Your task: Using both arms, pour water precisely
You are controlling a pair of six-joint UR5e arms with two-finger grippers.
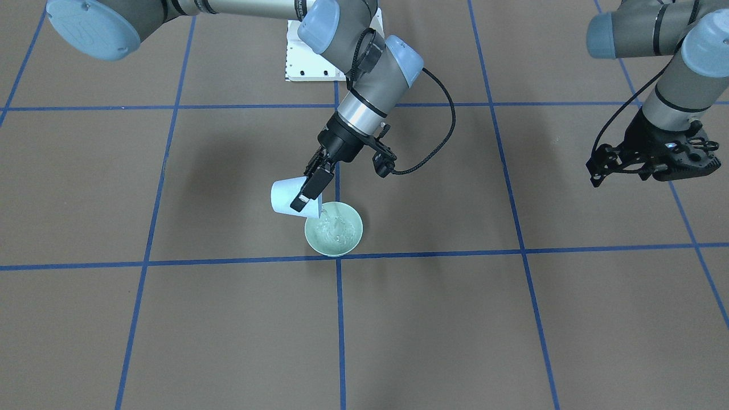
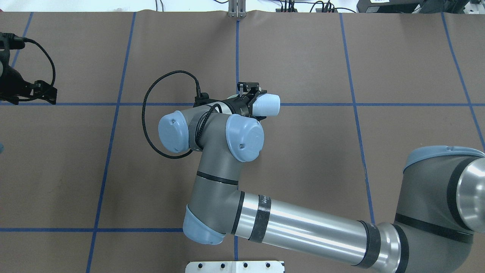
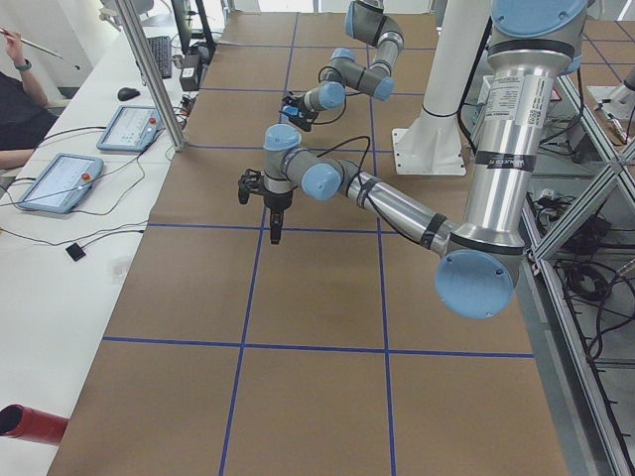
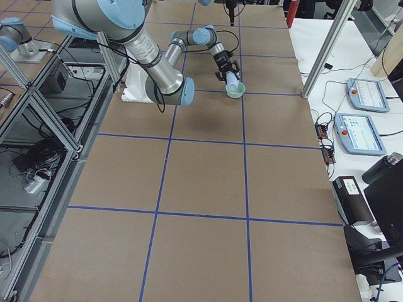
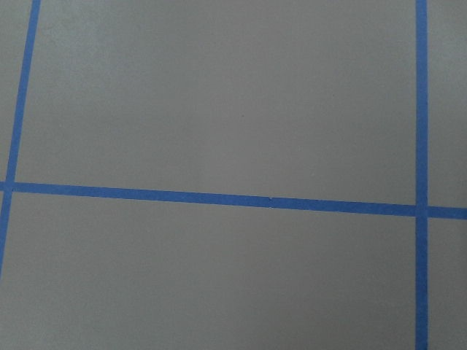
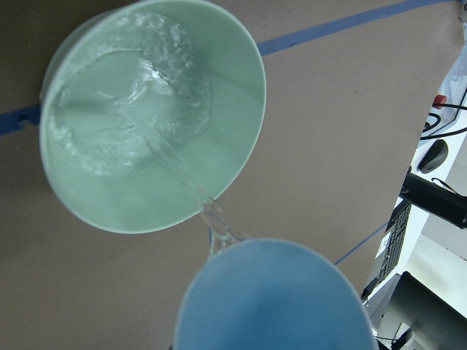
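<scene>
My right gripper (image 1: pixel 310 191) is shut on a pale blue cup (image 1: pixel 285 196), which is tilted on its side over a mint-green bowl (image 1: pixel 333 251) on the brown table. A thin stream of water (image 6: pixel 182 171) runs from the cup's lip (image 6: pixel 273 299) into the bowl (image 6: pixel 248 65), where water churns. In the overhead view the cup (image 2: pixel 267 105) shows past the right wrist and the bowl is hidden under the arm. My left gripper (image 1: pixel 595 168) hangs open and empty well off to the side, above bare table.
The white bolted pedestal (image 1: pixel 319 57) stands behind the bowl. Blue tape lines (image 1: pixel 340 319) grid the table. Beside the table's far edge, a side bench carries tablets (image 3: pixel 60 183), with a metal post (image 3: pixel 149 69) and a person's arm (image 3: pixel 15 99) there.
</scene>
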